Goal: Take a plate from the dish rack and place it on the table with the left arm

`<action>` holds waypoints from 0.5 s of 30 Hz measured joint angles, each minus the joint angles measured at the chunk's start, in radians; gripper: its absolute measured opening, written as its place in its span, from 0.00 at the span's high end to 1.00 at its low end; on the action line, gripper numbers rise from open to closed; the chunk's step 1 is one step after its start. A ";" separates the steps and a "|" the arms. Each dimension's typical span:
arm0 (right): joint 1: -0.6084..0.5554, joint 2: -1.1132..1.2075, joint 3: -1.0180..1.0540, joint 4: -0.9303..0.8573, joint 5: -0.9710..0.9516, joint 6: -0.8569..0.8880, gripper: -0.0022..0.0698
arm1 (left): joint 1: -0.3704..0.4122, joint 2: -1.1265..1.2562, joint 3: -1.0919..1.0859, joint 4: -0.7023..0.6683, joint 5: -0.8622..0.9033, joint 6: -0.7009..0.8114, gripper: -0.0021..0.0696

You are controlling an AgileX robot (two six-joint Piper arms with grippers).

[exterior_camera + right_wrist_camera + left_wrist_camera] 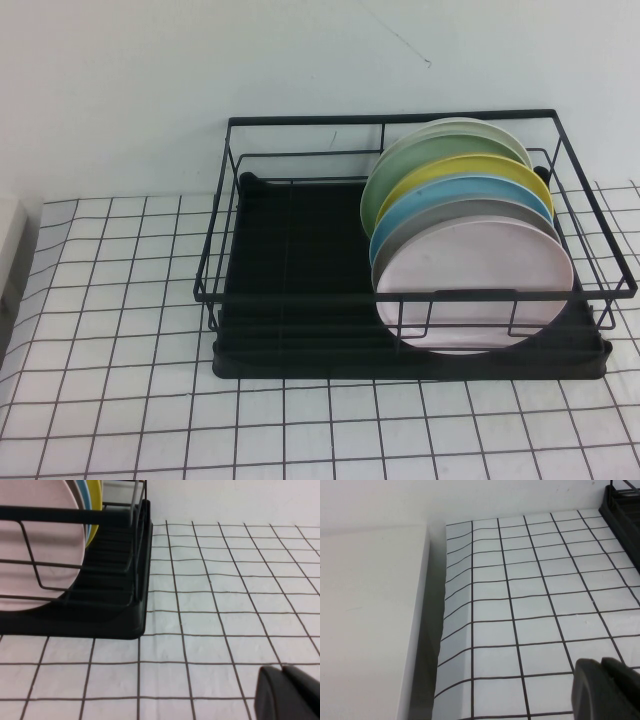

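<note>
Six plates stand in the dish rack (300, 130), pink plate (470, 290) foremost. Left tool (605, 690) and right tool (290, 695) hover over the surface (120, 380); both are shut and empty.

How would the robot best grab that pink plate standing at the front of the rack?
Probably by the pink plate's top rim, coming from above. It stands on edge in the dish rack, the front wire crosses its face, and the grey plate sits close behind. The left gripper and right gripper are both low over the table.
</note>
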 joint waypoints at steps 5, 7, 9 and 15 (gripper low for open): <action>0.000 0.000 0.000 0.000 0.000 0.000 0.97 | 0.000 0.000 0.000 -0.002 0.000 0.000 0.97; 0.000 0.000 0.000 0.000 0.000 0.000 0.97 | 0.000 0.000 0.000 -0.004 0.002 0.000 0.97; 0.000 0.000 0.000 0.000 0.000 0.000 0.97 | 0.000 0.000 0.000 -0.004 0.002 0.000 0.97; 0.000 0.000 0.000 0.000 0.000 0.000 0.97 | 0.000 0.000 0.000 -0.035 -0.004 0.000 0.97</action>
